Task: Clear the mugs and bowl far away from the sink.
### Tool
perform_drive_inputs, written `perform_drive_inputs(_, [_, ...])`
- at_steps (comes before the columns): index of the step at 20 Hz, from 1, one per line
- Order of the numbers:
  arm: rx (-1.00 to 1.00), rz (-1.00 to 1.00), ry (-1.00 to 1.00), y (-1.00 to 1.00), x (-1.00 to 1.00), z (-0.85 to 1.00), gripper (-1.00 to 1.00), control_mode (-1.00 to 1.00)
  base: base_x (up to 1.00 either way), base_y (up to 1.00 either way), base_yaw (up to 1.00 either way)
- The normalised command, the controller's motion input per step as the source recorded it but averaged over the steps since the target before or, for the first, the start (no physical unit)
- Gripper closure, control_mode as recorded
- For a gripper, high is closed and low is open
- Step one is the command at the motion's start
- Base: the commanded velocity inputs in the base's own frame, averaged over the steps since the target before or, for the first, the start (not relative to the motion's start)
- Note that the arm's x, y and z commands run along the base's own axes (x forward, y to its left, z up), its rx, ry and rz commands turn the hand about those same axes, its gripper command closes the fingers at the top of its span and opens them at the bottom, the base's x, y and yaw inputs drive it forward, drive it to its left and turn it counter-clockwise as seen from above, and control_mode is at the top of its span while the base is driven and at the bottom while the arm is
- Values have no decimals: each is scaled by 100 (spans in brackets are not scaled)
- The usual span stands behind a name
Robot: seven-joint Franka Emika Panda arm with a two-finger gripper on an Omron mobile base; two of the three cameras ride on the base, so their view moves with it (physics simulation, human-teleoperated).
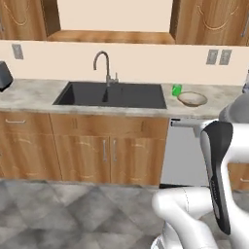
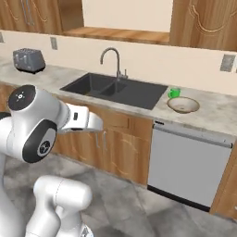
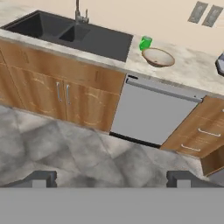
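Green mug (image 3: 145,43) touching bowl (image 3: 158,57) beside sink (image 3: 70,34) edge; jaws released.

A marbled grey counter (image 3: 192,70) runs above wooden cabinets (image 3: 57,87) and a steel dishwasher (image 3: 153,111), well ahead of the hand. Grey stone floor tiles (image 3: 65,148) lie below it, and the cream wall (image 3: 144,17) carries outlets (image 3: 205,13).

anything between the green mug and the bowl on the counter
Nothing. In the right base view the green mug and the bowl sit close together with only bare counter between them.
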Motion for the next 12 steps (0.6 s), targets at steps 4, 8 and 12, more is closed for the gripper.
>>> perform_drive_inputs(4, [0, 0, 0, 0, 0, 0, -100, 100, 72, 0, -29])
perform_drive_inputs(8, [0, 0, 0, 0, 0, 0, -100, 100, 100, -49, 7])
perform_drive_inputs(12, [0, 0, 0, 0, 0, 0, -100, 100, 79, -50, -1])
